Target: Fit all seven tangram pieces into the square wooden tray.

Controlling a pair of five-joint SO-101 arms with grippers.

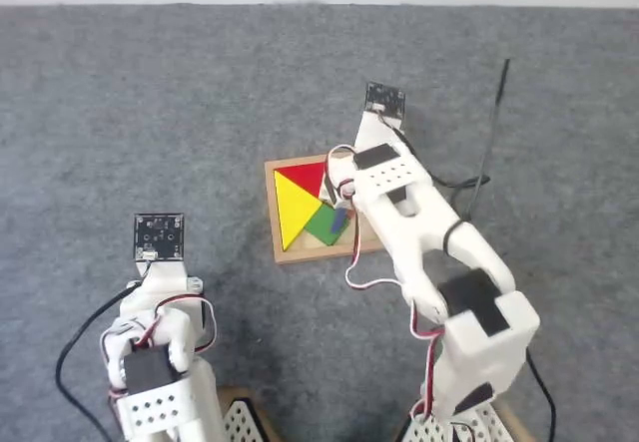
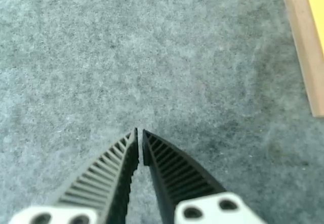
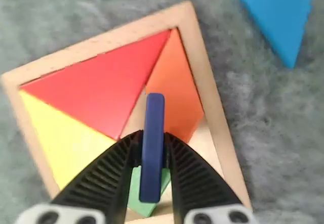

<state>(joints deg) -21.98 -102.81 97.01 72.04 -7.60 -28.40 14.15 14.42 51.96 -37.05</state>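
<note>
On my feed the square wooden tray [image 1: 270,213] sat mid-table on the grey carpet [image 2: 152,57]. The right gripper [image 3: 152,138] hung over its right half, clamped on a dark blue piece [image 3: 153,118] that stood on edge between the jaws, above the bare wood beside the orange piece [image 3: 174,92]. Inside the tray I saw a red triangle [image 3: 96,92] along the far side, a yellow triangle [image 3: 61,138] along the left and a green piece [image 1: 319,225] near the middle. A light blue triangle [image 3: 278,11] lay on the carpet outside the tray, off the corner by the orange piece. The left gripper [image 2: 140,133] hung at the near left, jaws closed on nothing.
</note>
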